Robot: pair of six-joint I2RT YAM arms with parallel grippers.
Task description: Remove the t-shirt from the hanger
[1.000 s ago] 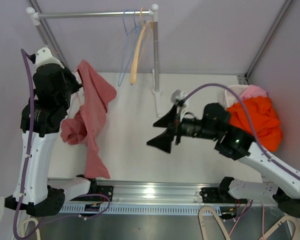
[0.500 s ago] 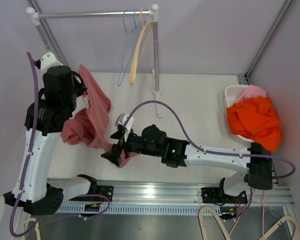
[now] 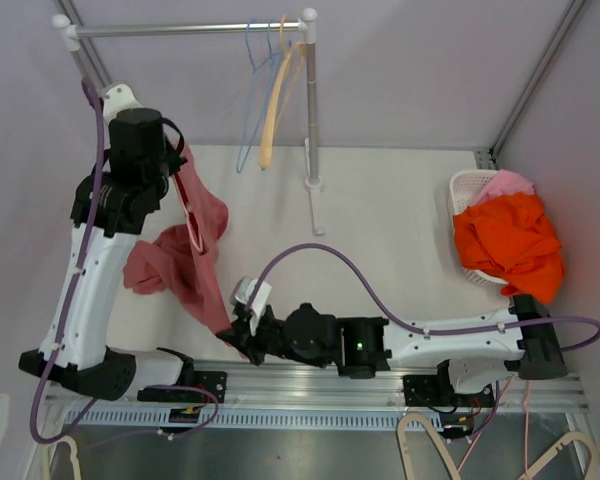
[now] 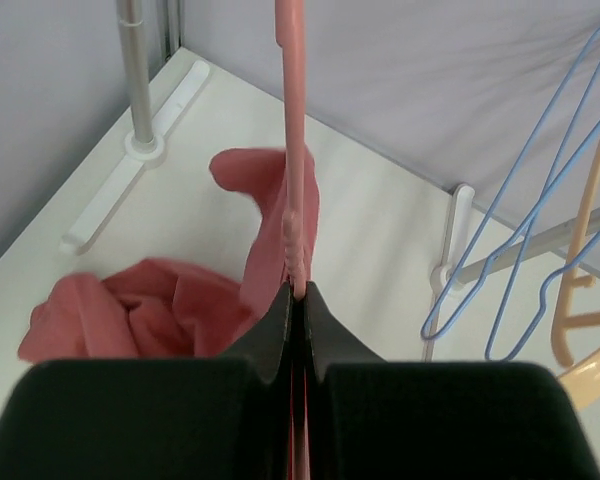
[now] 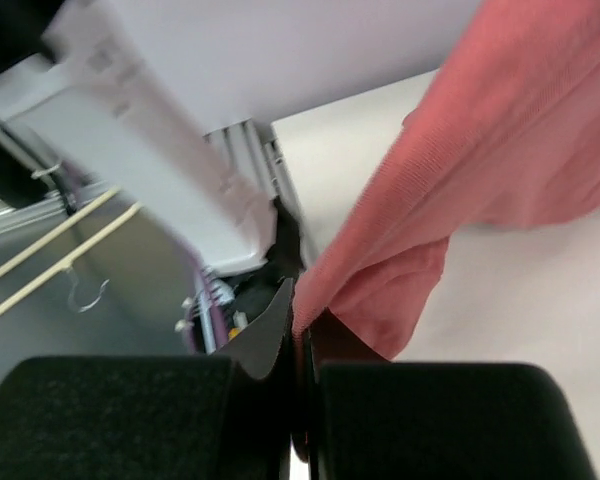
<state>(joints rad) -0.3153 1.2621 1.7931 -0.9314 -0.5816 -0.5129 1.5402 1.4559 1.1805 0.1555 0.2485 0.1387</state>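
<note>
**L tool** (image 4: pixel 297 292): jaws shut on pink hanger (image 4: pixel 291 130), held upright above the desk (image 4: pixel 380 230), left rear.
**T-shirt** (image 3: pixel 185 265): pink, still on the hanger, bunched below it and running down toward the desk's front edge.
**R tool** (image 5: pixel 298 312): jaws pinched on the shirt's lower edge, low, near the L arm's base.
**Rear:** rail (image 3: pixel 180 29) w/ blue hanger (image 3: pixel 250 110) and tan hanger (image 3: pixel 275 110).
**Far right:** basket (image 3: pixel 464 185) w/ orange clothes (image 3: pixel 508 245).
</note>
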